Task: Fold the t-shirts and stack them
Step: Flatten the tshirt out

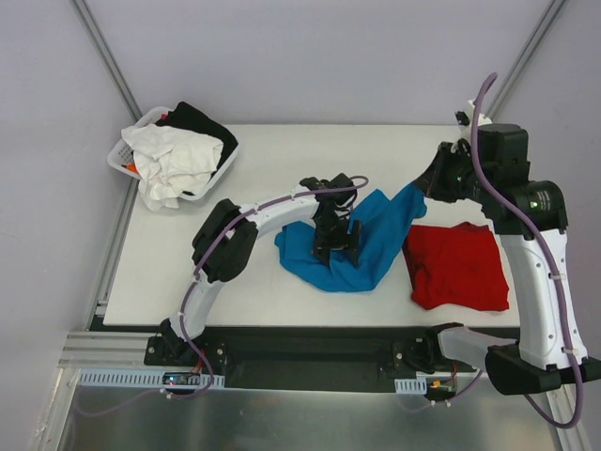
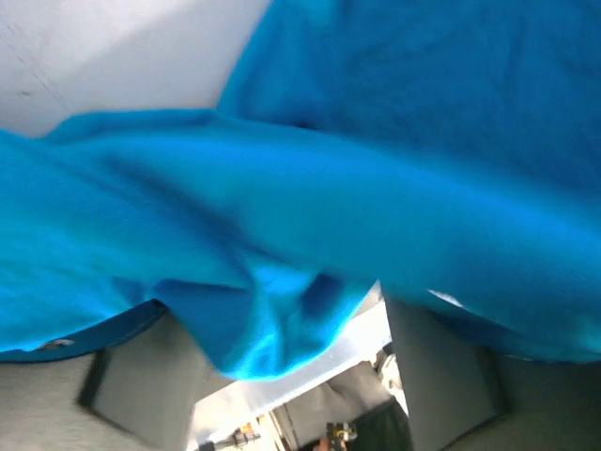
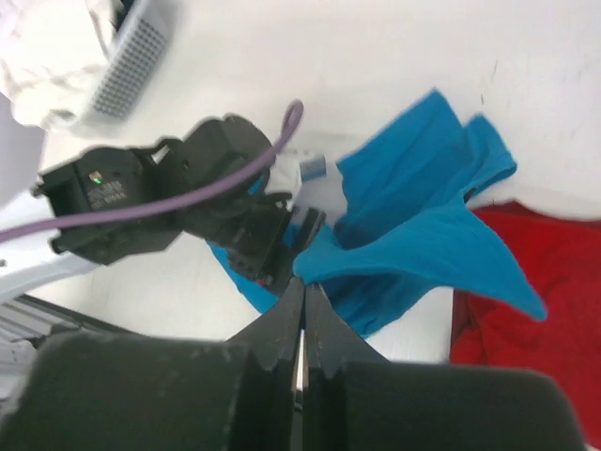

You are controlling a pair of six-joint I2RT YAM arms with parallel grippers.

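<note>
The turquoise-blue t-shirt (image 1: 371, 246) lies rumpled at the table's middle, and one corner of it is pulled up toward the right. My right gripper (image 1: 424, 186) is shut on that corner; in the right wrist view its jaws (image 3: 303, 284) meet on the blue cloth (image 3: 423, 244). My left gripper (image 1: 336, 235) is down on the blue shirt. Its fingers (image 2: 141, 385) stand wide apart, and a loose fold of blue cloth (image 2: 272, 329) hangs between them. The red t-shirt (image 1: 457, 265) lies flat and folded to the right, partly visible from the right wrist (image 3: 535, 291).
A white basket (image 1: 120, 155) stands at the table's back left corner, holding a white garment (image 1: 174, 160) and a black one (image 1: 199, 120). The red shirt lies close to the table's right front edge.
</note>
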